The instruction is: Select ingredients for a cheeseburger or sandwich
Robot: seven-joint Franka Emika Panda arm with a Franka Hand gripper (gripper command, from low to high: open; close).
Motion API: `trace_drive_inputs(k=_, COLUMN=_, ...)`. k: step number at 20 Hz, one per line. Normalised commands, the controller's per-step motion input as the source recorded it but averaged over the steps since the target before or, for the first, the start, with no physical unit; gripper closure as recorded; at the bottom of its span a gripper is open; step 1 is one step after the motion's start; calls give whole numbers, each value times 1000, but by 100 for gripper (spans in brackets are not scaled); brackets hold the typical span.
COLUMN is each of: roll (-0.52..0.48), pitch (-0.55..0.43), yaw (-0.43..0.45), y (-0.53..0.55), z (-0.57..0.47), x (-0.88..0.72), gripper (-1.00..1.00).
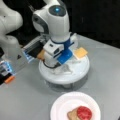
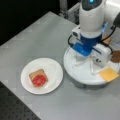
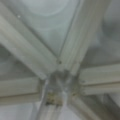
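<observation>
My gripper (image 1: 62, 67) is down over the white tray (image 1: 82, 71), a round stand with raised dividers. In the wrist view I see only those dividers (image 3: 60, 67) crossing just below me and nothing between my fingers; whether the fingers are apart or together I cannot tell. In a front view the gripper (image 2: 83, 60) hangs over the middle of the tray (image 2: 75, 72), close to its surface.

Around me on the tray lie the remaining ingredients. The yellow cheese (image 1: 80, 53) sits at the far right edge in a front view, and in a front view the cheese (image 2: 109, 74) lies at the tray's near right rim. A brown piece (image 1: 41, 54), toast or patty, shows at the tray's left beside my wrist. A dark round patty (image 2: 115, 56) peeks out at a front view's right edge. I see no lettuce.

Right beside the tray stands the plate (image 1: 60, 107). On it the sandwich is begun: a toast (image 2: 36, 74) with a red tomato (image 2: 39, 80) lying on top.

I judge the job roughly started, two pieces placed, cheese and patty still on the tray.
</observation>
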Motion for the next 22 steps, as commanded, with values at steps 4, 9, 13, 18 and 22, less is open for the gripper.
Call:
trace_drive_inputs(k=4, roll=84, pitch=-333, yaw=-113, y=45, z=-392, x=-435, gripper=-100)
trace_drive_inputs(k=9, roll=61, pitch=-358, yaw=-93, y=27, z=-475, x=-443, gripper=-100)
trace_drive_inputs(k=13, roll=40, pitch=-377, yaw=-35, y=-3, z=-551, x=-434, gripper=-100)
trace_drive_inputs(k=18, roll=69, pitch=-364, yaw=150, y=-68, z=-655, x=-477, gripper=-100)
trace_drive_inputs(k=22, roll=103, pitch=-373, yaw=229, y=-118, z=-745, x=-487, gripper=-100)
